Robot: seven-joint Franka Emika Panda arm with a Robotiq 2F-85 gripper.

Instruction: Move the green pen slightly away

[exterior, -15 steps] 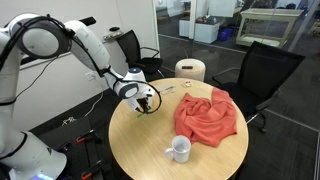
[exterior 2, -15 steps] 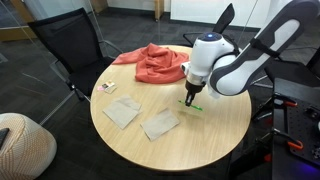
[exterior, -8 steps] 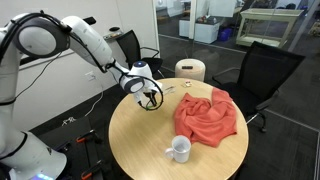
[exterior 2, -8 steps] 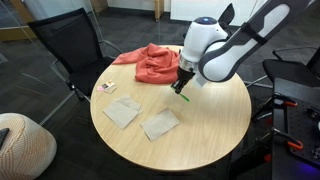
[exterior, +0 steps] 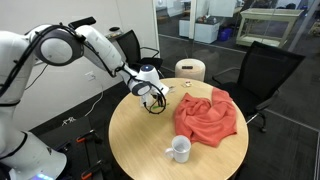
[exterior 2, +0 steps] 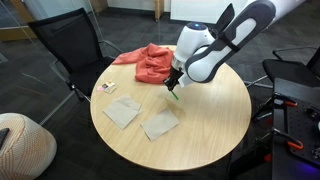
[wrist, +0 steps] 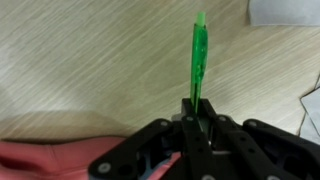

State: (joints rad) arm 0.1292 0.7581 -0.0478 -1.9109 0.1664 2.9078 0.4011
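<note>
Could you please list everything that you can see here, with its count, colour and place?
table: 1, light wood, round, centre of the scene
cloth: 1, orange-red, crumpled on the table near its edge
mug: 1, white, upright on the table beside the cloth
pads: 2, grey-white, flat on the table, side by side
small card: 1, pale, near the table's edge; too small to identify
office chairs: 2 in an exterior view, black, around the table
green pen: 1, lime green, held in the gripper
arm: 1, white, reaching over the table
gripper: 1, black, shut on the green pen
</note>
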